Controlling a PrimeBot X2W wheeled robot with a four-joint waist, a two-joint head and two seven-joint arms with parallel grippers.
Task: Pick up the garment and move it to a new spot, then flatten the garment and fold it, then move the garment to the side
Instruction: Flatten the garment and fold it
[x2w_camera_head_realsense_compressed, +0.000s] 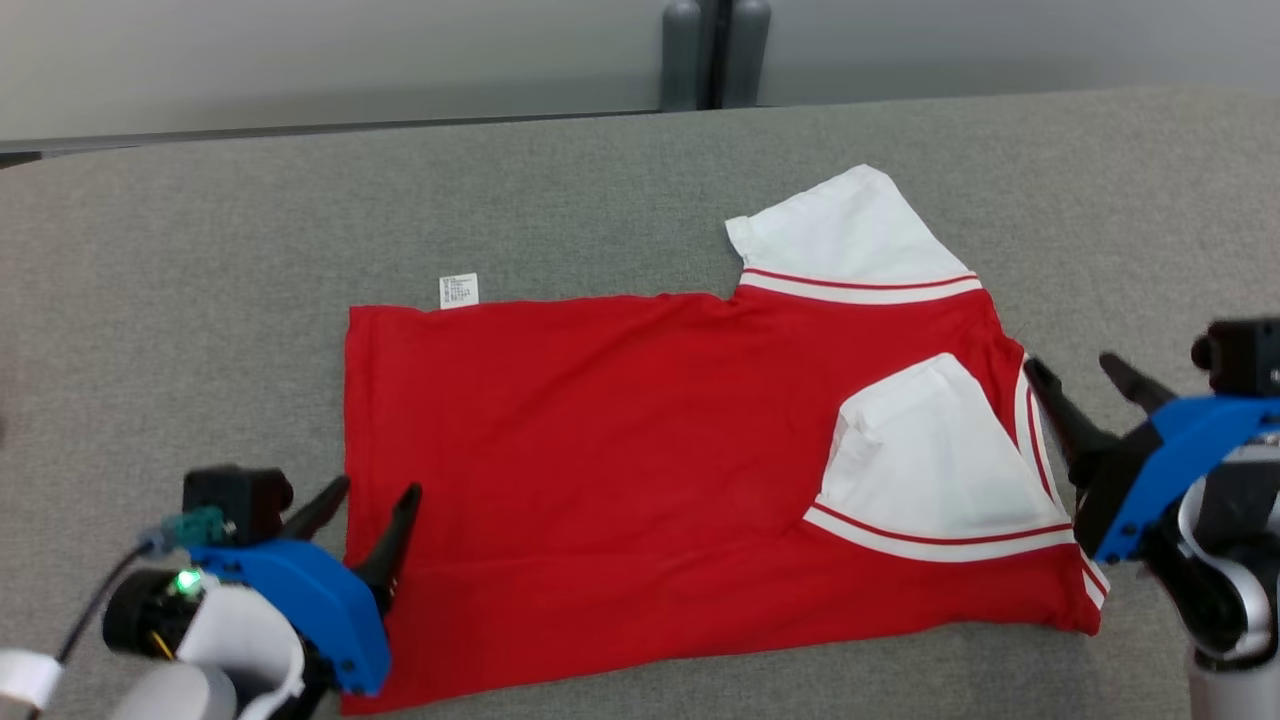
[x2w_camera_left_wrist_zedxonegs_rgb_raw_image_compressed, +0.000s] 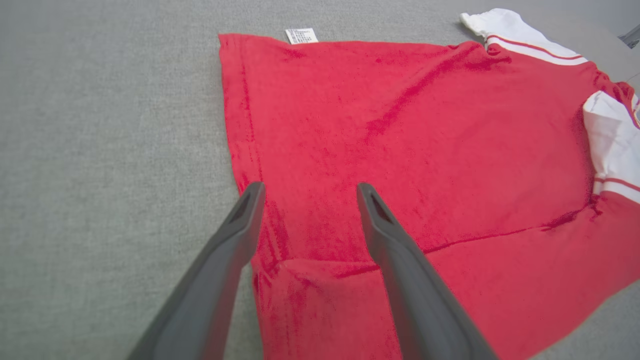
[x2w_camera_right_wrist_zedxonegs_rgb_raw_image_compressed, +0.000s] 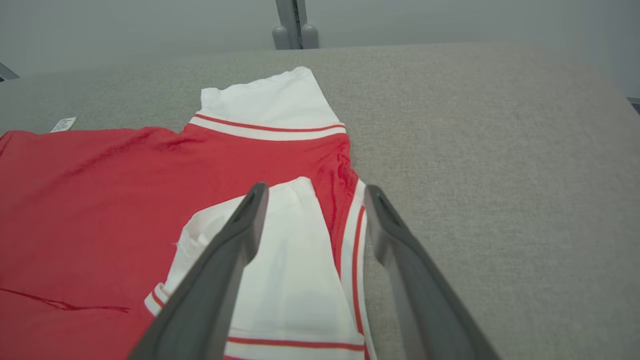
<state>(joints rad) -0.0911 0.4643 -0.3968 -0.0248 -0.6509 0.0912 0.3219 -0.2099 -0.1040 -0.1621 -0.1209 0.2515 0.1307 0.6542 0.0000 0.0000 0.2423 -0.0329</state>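
The garment (x2w_camera_head_realsense_compressed: 620, 450) is a red T-shirt with white sleeves and red-and-white trim, spread on the grey table. Its near side is folded over, with one white sleeve (x2w_camera_head_realsense_compressed: 925, 450) lying on the red body and the other sleeve (x2w_camera_head_realsense_compressed: 850, 235) sticking out at the far side. My left gripper (x2w_camera_head_realsense_compressed: 365, 500) is open at the shirt's lower left hem; in the left wrist view its fingers (x2w_camera_left_wrist_zedxonegs_rgb_raw_image_compressed: 235, 240) straddle the hem edge (x2w_camera_left_wrist_zedxonegs_rgb_raw_image_compressed: 250, 150). My right gripper (x2w_camera_head_realsense_compressed: 1085, 375) is open just beside the collar end, over the striped neckline (x2w_camera_right_wrist_zedxonegs_rgb_raw_image_compressed: 352, 235).
The grey fabric table (x2w_camera_head_realsense_compressed: 200, 250) stretches wide on all sides of the shirt. A small white label (x2w_camera_head_realsense_compressed: 459, 290) pokes out at the shirt's far left edge. Two grey posts (x2w_camera_head_realsense_compressed: 715, 50) stand behind the table's far edge.
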